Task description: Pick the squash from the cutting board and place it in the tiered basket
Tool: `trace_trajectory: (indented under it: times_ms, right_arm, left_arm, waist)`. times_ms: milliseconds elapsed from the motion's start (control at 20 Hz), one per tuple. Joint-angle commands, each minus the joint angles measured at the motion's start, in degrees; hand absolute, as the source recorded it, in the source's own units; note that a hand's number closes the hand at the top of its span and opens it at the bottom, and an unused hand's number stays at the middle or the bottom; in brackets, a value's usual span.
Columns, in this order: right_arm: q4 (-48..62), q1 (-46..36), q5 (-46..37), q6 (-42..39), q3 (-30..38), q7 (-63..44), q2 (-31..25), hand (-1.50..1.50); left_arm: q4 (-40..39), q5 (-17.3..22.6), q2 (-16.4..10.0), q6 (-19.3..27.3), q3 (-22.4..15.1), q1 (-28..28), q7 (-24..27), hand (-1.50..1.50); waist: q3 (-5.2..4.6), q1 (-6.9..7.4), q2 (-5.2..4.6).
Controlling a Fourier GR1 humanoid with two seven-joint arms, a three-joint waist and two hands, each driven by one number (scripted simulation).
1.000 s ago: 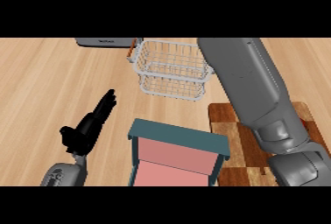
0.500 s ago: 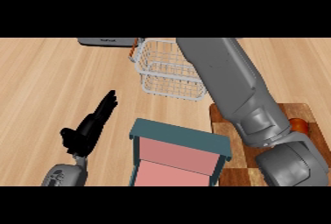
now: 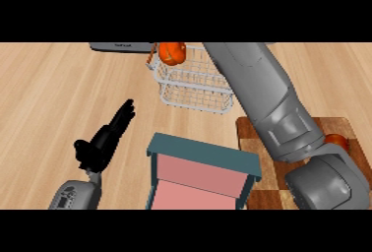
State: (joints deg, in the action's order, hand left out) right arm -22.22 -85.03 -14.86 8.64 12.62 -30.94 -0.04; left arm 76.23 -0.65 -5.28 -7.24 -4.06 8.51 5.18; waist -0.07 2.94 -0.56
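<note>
Fingers of the left hand (image 3: 104, 140) are straight and close together, pointing to the upper right. They hold nothing, and the hand rests over the wooden counter (image 3: 51, 93) in the lower left of the frame, with its grey wrist at the bottom edge.

On my right side the thick grey forearm crosses the frame from the lower right corner up to the top centre. Of the right hand (image 3: 155, 51) I see nothing. The palm is out of view beyond the top edge.

The squash is orange and sits at the top centre of the frame, over the upper left corner of the tiered basket (image 3: 190, 86). I cannot tell if it touches the white wire or hangs just above it.

The cutting board (image 3: 251, 135) — dark wood with a checked pattern — lies at the right, mostly covered by my forearm. A small orange object (image 3: 336, 141) shows on it, half hidden beside the arm.

Below the basket stands a teal tray (image 3: 203, 155) with a pink inside, between the left hand and the board. A dark grey appliance (image 3: 120, 47) is at the top edge, just left of the squash.
</note>
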Motion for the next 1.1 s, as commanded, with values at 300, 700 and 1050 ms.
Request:
trace_trajectory:
  times_ms: [300,700,1050]
  right_arm:
    - [-3.23,0.69,-2.72,16.15,-1.60,1.09,-3.53,-1.50]
    - [-12.05,7.94,-3.95,24.91,0.57,4.94,-14.52,-1.50]
    - [-28.40,24.16,5.31,13.03,6.25,10.03,-23.24,-1.50]
  left_arm:
    - [0.00,-0.53,0.45,1.28,0.72,-1.07,1.13,0.00]
    - [0.44,0.62,-1.35,0.62,2.77,-2.96,0.78,0.00]
    - [3.05,0.38,0.06,2.19,2.15,-3.90,-1.59,0.00]
  waist:
    - [0.02,-2.57,0.51]
    - [0.11,-4.34,1.07]
    - [0.17,-5.78,1.47]
